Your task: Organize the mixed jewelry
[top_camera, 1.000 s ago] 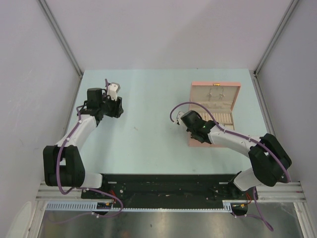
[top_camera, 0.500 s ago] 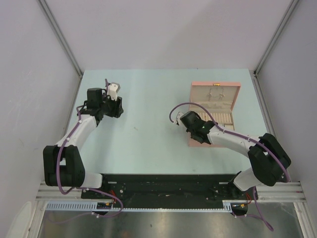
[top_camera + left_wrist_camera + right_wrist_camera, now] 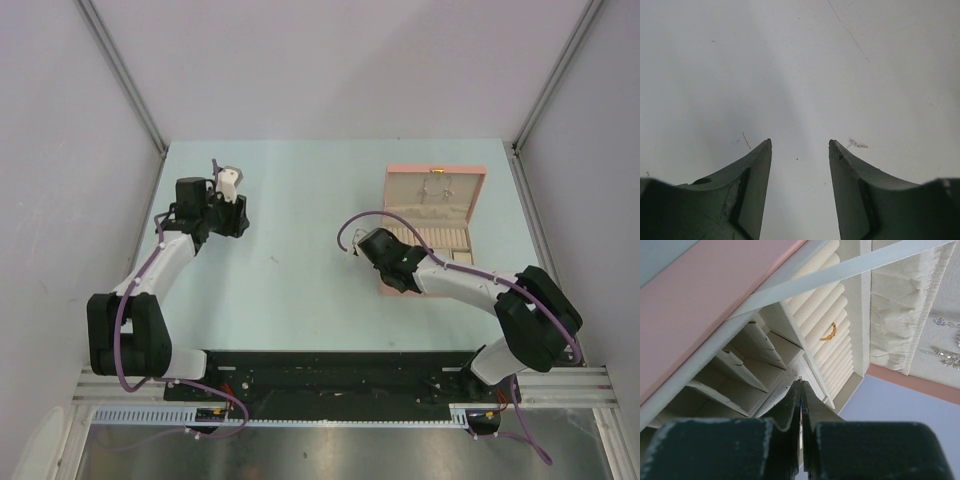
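Spread left gripper (image 3: 800, 143) is hovering beside a tiny scuff mark on the pale table (image 3: 790, 60); right gripper (image 3: 800, 382), pressed together, is hanging over the open pink cream-lined box (image 3: 700, 295)

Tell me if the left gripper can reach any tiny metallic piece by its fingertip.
No: the left gripper is open, but only a scuff mark lies on the table just outside it.

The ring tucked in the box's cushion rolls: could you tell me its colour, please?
The ring is gold, seen best in the right wrist view.
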{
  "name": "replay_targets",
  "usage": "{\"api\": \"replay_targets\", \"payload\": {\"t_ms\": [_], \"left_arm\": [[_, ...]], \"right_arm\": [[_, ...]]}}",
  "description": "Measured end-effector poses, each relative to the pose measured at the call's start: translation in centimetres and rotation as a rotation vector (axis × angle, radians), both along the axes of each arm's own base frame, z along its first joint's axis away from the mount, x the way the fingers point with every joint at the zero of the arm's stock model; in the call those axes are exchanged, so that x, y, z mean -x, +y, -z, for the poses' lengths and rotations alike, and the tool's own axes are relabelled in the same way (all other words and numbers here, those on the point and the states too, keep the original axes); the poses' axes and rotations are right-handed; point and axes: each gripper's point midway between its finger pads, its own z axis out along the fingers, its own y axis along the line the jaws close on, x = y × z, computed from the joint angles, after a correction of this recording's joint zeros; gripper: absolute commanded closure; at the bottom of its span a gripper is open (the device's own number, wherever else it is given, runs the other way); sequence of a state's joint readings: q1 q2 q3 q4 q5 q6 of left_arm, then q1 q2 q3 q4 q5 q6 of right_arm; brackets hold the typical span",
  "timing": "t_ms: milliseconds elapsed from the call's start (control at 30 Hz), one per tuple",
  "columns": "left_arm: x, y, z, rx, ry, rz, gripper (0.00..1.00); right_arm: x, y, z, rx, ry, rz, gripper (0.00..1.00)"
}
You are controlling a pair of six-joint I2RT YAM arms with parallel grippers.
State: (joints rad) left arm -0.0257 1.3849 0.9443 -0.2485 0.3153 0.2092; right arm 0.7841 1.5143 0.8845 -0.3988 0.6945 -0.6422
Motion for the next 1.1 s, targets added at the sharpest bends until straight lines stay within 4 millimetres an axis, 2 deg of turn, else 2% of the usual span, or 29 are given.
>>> {"api": "replay_targets", "payload": {"t_ms": [1100], "left_arm": [[-0.1,0.43,0.11,-0.016,0.001,-0.019,0.45]], "right_arm": [[0.92,0.22,-0.24,-0.002,-0.011,-0.009,1.0]]}}
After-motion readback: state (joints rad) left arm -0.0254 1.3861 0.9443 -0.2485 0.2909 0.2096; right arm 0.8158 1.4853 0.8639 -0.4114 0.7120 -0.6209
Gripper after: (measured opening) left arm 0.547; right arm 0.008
